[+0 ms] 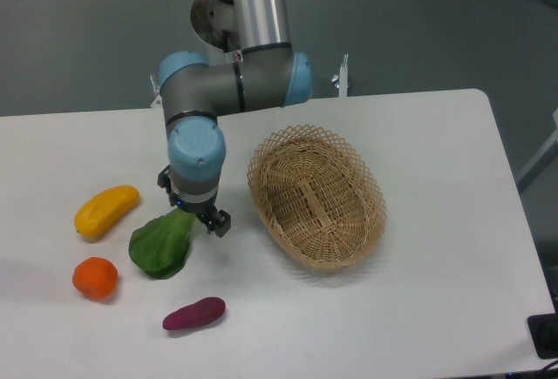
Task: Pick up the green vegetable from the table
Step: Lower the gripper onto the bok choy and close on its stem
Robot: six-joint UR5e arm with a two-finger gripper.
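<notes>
Gripper (193,213) poised over the pale stem end of the green vegetable (162,245), mostly hidden under the blue wrist joint; only dark finger parts visible at either side, so jaw opening impossible to judge, and no sign of anything held. Leaf lying flat on the white table (418,135), front-left of the wicker basket (317,197), with the yellow vegetable (106,211) to its upper left, an orange round fruit (95,278) near its lower left edge, and the purple sweet potato (193,314) in front, apart. Likely risks from this single fixed view: closing on the thin leaf edge rather than the firmer stem and letting it slip out; pressing down too far and pinning the toy against the tabletop; nudging it sideways toward the orange fruit.
</notes>
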